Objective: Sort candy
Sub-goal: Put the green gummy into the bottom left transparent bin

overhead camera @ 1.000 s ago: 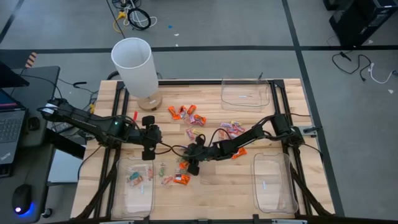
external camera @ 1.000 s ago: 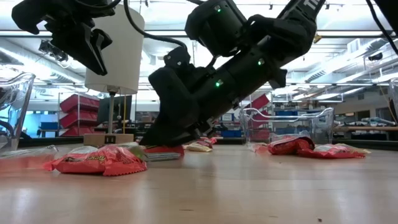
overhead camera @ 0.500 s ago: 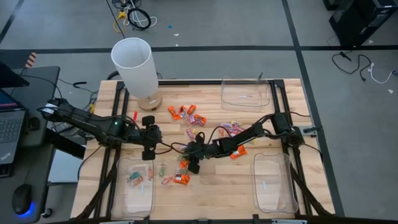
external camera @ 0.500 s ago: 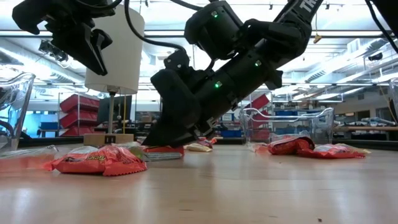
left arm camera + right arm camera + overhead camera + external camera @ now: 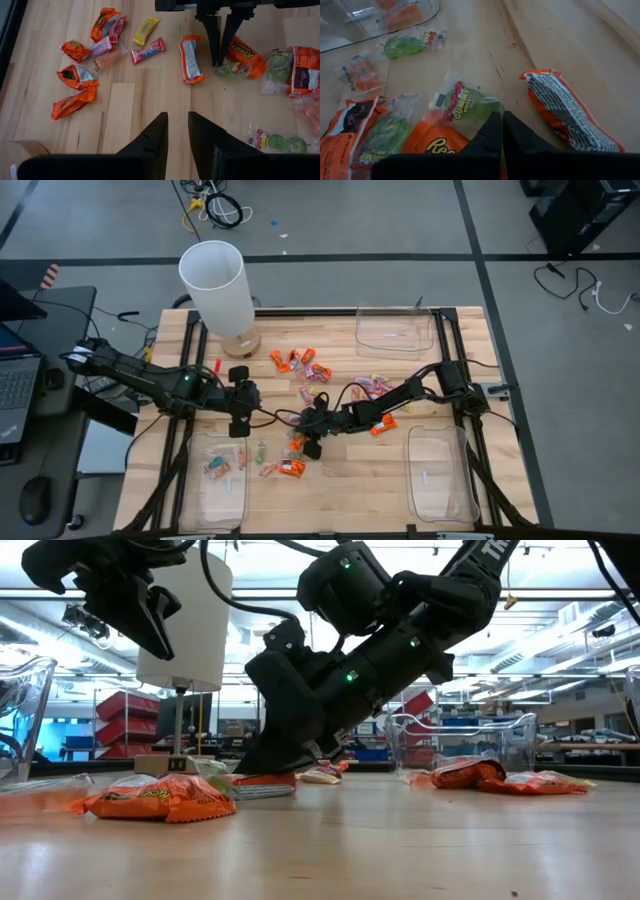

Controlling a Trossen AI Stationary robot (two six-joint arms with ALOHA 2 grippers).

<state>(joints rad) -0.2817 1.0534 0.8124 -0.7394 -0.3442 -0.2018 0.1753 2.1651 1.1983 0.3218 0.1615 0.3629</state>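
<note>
Right gripper [image 5: 501,131], fingers pressed together, pinches a clear green-gummy candy [image 5: 465,107] lying on an orange wrapper [image 5: 432,142].

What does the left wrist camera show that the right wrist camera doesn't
Only the left wrist view shows the yellow candy, the pink candy and the cluster of orange candies off to one side, plus the left gripper hovering above the wood. Only the right wrist view shows the clear tray with sweets inside. Both show the right gripper shut on the green gummy packet, beside the orange Reese's candy and the orange candy lying printed side up.
</note>
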